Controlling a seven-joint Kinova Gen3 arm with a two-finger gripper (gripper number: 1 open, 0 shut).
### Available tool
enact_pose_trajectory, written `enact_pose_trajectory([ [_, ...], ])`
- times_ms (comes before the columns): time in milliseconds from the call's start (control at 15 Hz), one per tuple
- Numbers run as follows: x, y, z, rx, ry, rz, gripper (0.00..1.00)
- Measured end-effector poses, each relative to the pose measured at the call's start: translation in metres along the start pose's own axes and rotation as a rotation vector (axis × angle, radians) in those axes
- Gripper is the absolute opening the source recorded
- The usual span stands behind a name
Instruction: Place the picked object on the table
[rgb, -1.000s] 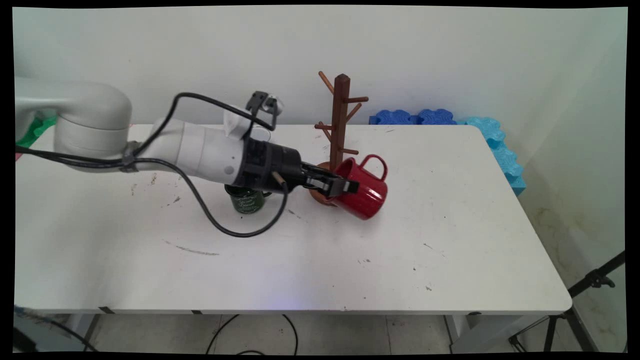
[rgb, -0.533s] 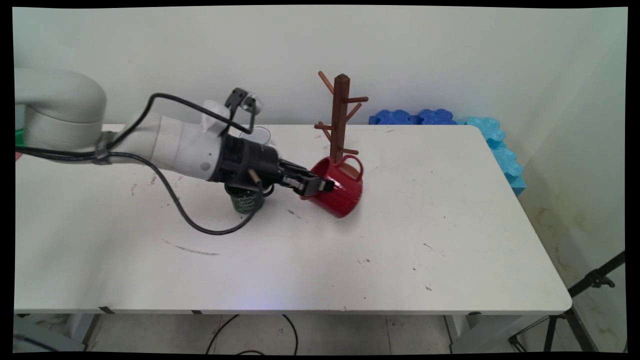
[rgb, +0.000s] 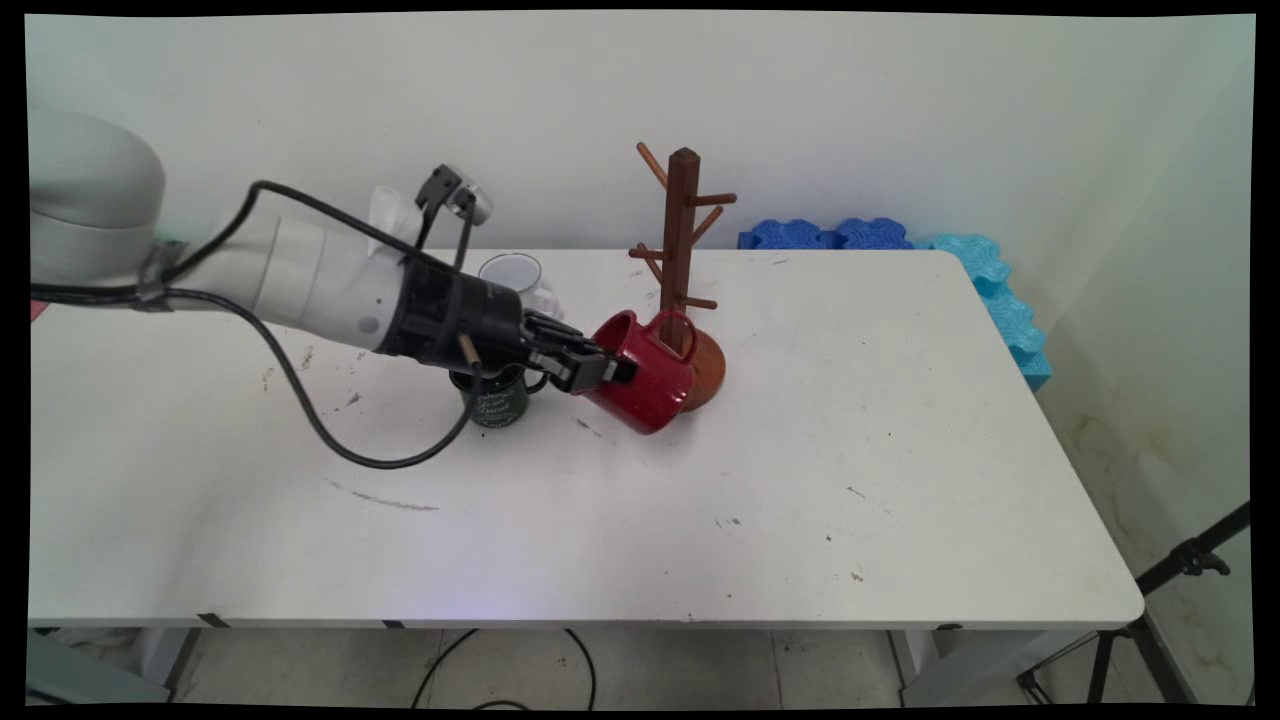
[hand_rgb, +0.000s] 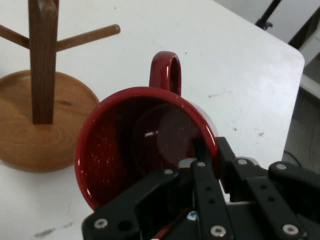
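Gripper (rgb: 598, 371) clamped on rim of red mug (rgb: 645, 385), one finger (hand_rgb: 201, 150) inside; mug tilted, centre frame, just beside wooden mug tree (rgb: 683, 262).

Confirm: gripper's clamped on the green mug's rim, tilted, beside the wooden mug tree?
Not quite. The gripper is clamped on the red mug, one finger inside the rim, as the hand view shows. The green mug stands untouched under the wrist. Tilted beside the wooden mug tree: correct.
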Motion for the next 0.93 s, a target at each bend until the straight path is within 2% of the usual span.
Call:
enact_pose_trajectory([
  [400, -0.001, -0.001, -0.025, 0.014, -0.058, 0.078, 0.00],
  [933, -0.006, -0.001, -0.065, 0.043, -0.189, 0.198, 0.00],
])
